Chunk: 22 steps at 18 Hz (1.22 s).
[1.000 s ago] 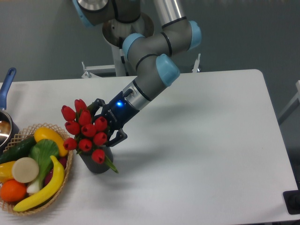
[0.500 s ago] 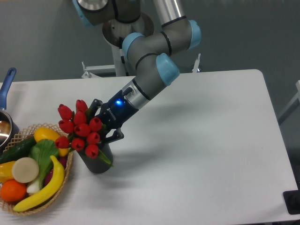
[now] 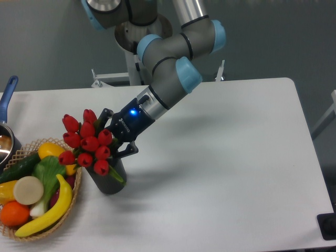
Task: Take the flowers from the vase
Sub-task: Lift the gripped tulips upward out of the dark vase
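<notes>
- The flowers (image 3: 85, 144) stood in the vase (image 3: 108, 178) near the left front of the table (image 3: 226, 157), with the red buds leaning up and to the left, toward the basket (image 3: 39, 191) of fruit.
- The gripper (image 3: 116, 137) sat directly against the right side of the bunch, reaching in from the upper right along the slanted forearm.
- The fingers (image 3: 126, 151) were spread on either side of the stems and leaves just above the vase mouth; whether they were pressing on the stems or merely framing them could not be told from this view.
- The long axis of the bunch ran from the vase mouth up and leftward. A lift, by this judgement, should follow that axis upward so the stems would slide out without tipping the vase.
- The vase rested on the bare white tabletop, just beside the basket rim.
- A pot (image 3: 6, 139) with a blue handle stood at the far left edge, well apart from the gripper.
- Open table surface extended to the right.
</notes>
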Available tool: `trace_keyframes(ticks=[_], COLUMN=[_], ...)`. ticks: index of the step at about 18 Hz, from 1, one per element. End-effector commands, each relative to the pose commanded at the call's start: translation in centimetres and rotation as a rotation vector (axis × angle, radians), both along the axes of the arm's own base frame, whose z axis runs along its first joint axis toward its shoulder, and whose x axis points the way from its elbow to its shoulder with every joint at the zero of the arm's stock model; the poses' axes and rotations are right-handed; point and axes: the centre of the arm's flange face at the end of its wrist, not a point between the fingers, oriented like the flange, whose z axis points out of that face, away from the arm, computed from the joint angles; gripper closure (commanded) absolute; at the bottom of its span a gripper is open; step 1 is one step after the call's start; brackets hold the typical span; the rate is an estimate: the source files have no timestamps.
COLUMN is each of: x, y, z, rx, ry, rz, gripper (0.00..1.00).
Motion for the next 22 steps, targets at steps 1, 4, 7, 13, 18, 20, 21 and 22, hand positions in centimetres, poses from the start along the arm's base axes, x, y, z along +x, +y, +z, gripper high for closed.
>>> trace_keyframes(ticks=[1, 4, 7, 13, 18, 20, 21, 22], x=[0.0, -0.4, -0.7, -1.0, -1.7, -2.0, -2.5, -2.6], y=[0.0, -0.2, 0.1, -0.9, -1.7, -1.9, -2.1, -2.2], z=[0.4, 1.6, 3.0, 6.5, 8.1, 9.1, 9.4, 10.0], rx=[0.013, 0.038, 0.049, 0.077, 0.092, 0.118, 0.13, 0.145], ry=[-0.003, -0.025, -0.042, -0.081, -0.081, -0.097, -0.115, -0.122], rz=[-0.001, 0.014, 0.028, 0.071, 0.097, 0.1, 0.108, 0.107], gripper=[0.53, 0.53, 0.53, 0.53, 0.53, 0.54, 0.54, 0.54])
